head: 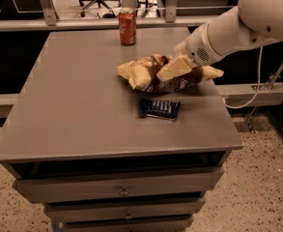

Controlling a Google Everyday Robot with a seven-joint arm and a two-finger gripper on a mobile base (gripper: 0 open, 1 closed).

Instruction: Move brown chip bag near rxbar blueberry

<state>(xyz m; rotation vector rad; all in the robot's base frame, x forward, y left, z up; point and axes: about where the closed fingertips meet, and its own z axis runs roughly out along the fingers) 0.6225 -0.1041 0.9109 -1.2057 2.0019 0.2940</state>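
Observation:
The brown chip bag (153, 76) lies crinkled on the right back part of the grey table (73, 110), with a dark brown middle and pale tan ends. My gripper (174, 67) comes in from the right on the white arm and is open just above the bag's middle. The rxbar blueberry (160, 108), a small dark blue bar, lies flat just in front of the bag, a short gap away.
A red soda can (127, 27) stands upright at the table's back edge, behind the bag. The table's right edge is close to the bag's tan end. Drawers sit below the tabletop. A white cable hangs at the right.

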